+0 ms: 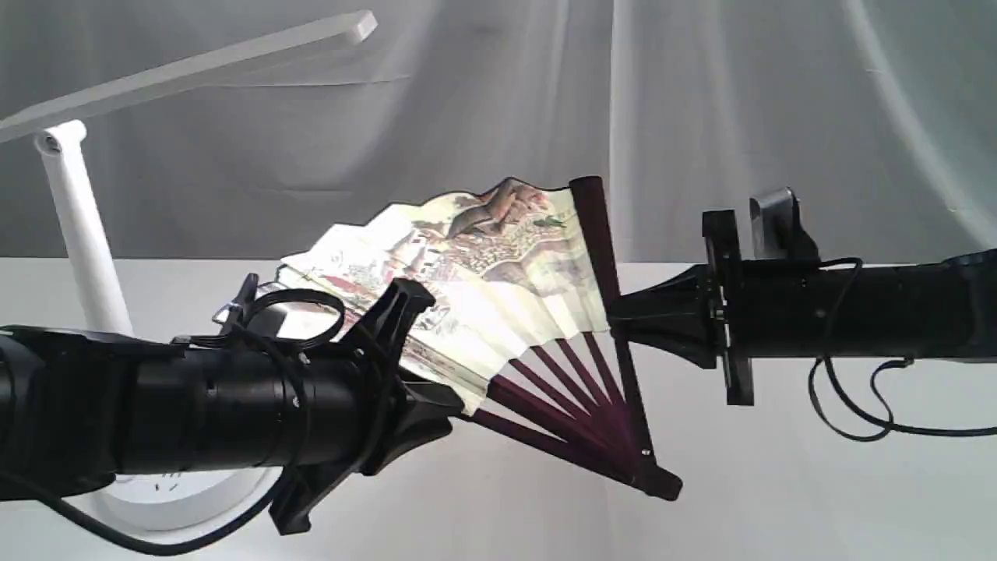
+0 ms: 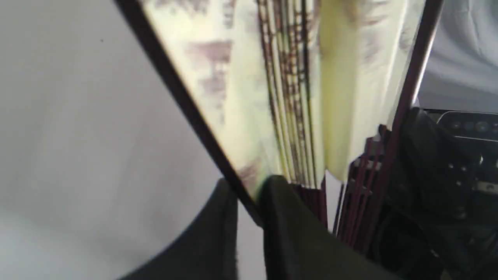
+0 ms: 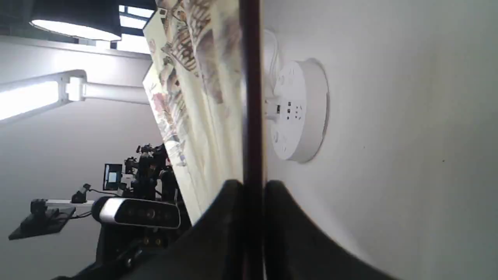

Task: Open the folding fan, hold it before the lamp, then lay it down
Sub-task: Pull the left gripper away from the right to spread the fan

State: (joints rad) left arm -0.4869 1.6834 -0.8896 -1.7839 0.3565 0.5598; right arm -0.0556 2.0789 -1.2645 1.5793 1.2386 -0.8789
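The folding fan [image 1: 483, 257], half spread beside the lamp [image 1: 78, 218]?
— Yes. Only the right wrist view shows the lamp lit. The left claw [image 2: 251, 212] pinches one dark guard, the right claw [image 3: 253, 194] the other.

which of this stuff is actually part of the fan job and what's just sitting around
Part of the job: folding fan, partly spread; lamp; left tool and right tool, each shut on a fan guard.
Just there: white table; grey curtain; camera bar in the right wrist view.
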